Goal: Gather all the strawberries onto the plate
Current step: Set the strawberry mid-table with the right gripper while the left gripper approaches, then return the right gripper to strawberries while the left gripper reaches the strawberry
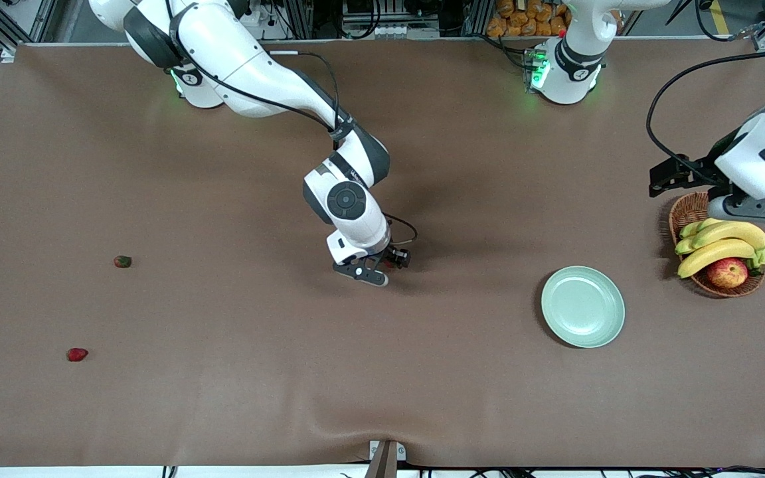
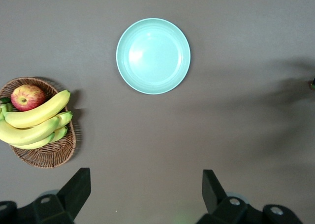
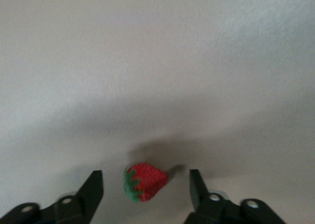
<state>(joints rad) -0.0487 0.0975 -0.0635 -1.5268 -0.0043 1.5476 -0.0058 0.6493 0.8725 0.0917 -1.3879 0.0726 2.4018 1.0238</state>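
One strawberry (image 3: 146, 182) lies on the brown table between the open fingers of my right gripper (image 3: 146, 177), which is low over the middle of the table (image 1: 382, 265); neither finger touches it. Two more strawberries lie toward the right arm's end: one (image 1: 122, 261) farther from the front camera, one (image 1: 77, 354) nearer. The pale mint-green plate (image 1: 583, 306) sits empty toward the left arm's end and also shows in the left wrist view (image 2: 153, 55). My left gripper (image 2: 145, 177) is open and empty, held high over the basket's edge (image 1: 754, 207).
A brown wicker basket (image 1: 688, 212) with bananas (image 1: 721, 242) and a red-yellow apple (image 1: 728, 272) stands beside the plate at the left arm's end. It also shows in the left wrist view (image 2: 49, 155).
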